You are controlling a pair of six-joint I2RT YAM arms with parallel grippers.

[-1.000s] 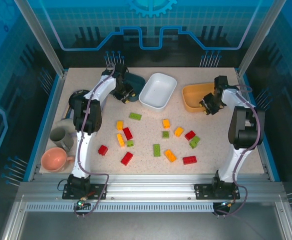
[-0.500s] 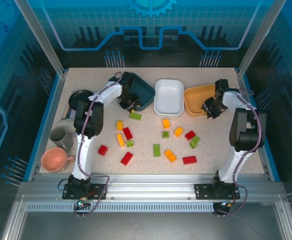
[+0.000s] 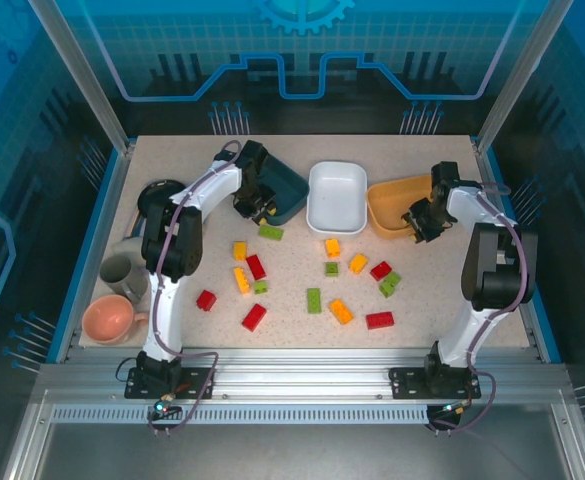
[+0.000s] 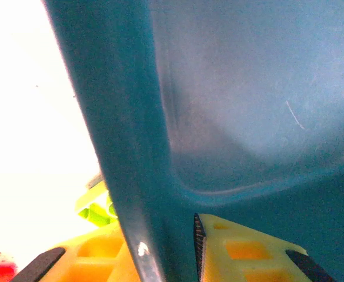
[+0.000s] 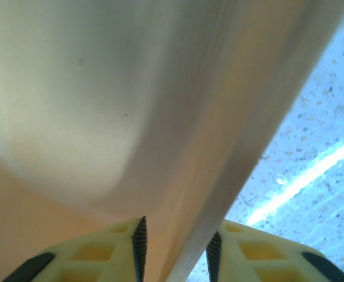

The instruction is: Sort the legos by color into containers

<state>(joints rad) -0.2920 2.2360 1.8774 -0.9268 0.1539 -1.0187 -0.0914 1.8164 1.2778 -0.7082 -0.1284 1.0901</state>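
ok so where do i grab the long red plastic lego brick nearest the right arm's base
Across its two long sides, coming straight down. The long red plastic lego brick lies flat, lengthwise left to right, with bare table on both flanks.

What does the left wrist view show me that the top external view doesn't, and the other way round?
Left wrist adds the close-up: the left gripper has its fingers on either side of the dark teal tray wall, not clamped on it. Top external adds the layout: the white tray and orange tray alongside, with loose legos on the table nearer the arms. Both show the teal tray, the gripper at it, and a green lego beside that tray.
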